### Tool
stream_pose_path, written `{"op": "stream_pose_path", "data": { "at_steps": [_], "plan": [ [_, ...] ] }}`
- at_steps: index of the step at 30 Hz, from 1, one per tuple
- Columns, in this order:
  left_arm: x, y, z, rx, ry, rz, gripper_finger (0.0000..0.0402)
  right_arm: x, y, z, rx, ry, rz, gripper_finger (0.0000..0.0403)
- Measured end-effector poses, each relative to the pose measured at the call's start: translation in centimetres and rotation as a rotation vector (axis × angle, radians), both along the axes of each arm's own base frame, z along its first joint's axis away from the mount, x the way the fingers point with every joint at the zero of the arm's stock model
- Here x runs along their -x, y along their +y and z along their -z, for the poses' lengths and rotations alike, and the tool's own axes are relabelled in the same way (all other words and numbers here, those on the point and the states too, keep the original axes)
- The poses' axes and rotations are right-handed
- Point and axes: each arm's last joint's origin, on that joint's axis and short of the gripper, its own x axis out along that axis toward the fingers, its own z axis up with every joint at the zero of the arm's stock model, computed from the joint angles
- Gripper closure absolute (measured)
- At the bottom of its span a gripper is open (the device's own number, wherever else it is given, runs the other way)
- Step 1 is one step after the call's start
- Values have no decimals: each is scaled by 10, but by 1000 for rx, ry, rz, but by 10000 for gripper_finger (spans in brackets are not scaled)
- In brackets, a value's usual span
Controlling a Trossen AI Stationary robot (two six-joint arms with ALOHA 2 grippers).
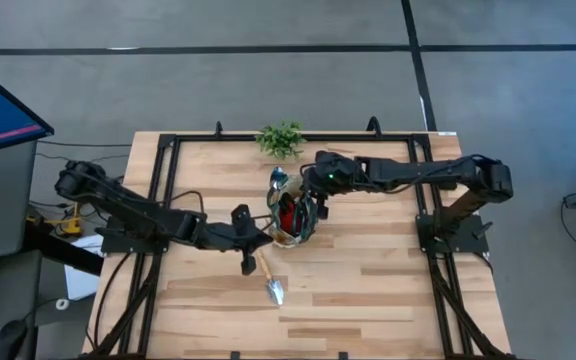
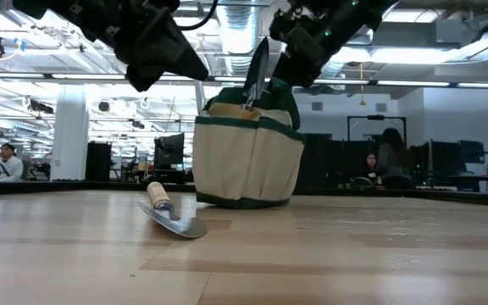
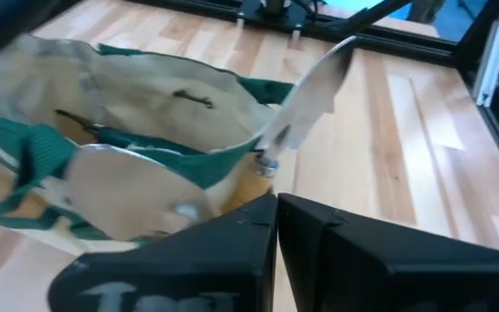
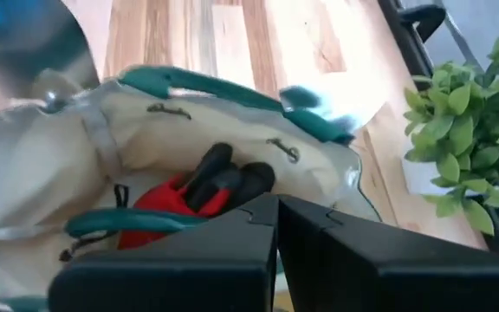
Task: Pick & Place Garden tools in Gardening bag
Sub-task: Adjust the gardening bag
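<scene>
The tan gardening bag with green trim stands upright on the table's middle. A red-and-black tool lies inside it. A silver trowel blade sticks up out of its rim. Another trowel with a wooden handle lies flat on the table near the bag. My left gripper is shut and empty, just left of the bag's rim. My right gripper is shut above the bag's mouth.
A leafy green plant in a small pot stands at the far edge behind the bag. Black frame rails run along the table's left and right sides. The near half of the table holds only the loose trowel.
</scene>
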Motion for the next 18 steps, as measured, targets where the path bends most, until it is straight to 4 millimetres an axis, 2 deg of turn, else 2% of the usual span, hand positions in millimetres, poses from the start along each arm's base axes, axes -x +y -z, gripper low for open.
{"op": "stream_pose_path", "data": {
  "at_steps": [5, 9, 18],
  "plan": [
    [-5, -5, 7, 35, -11, -1, 399, -7, -12, 6, -30, -5, -18, 403],
    [-9, -6, 15, 36, 9, -10, 399, -10, -21, 19, -29, 41, -14, 403],
    [-19, 16, 28, 19, 57, -97, 399, -13, -27, 35, -68, 91, -26, 403]
  ]
}}
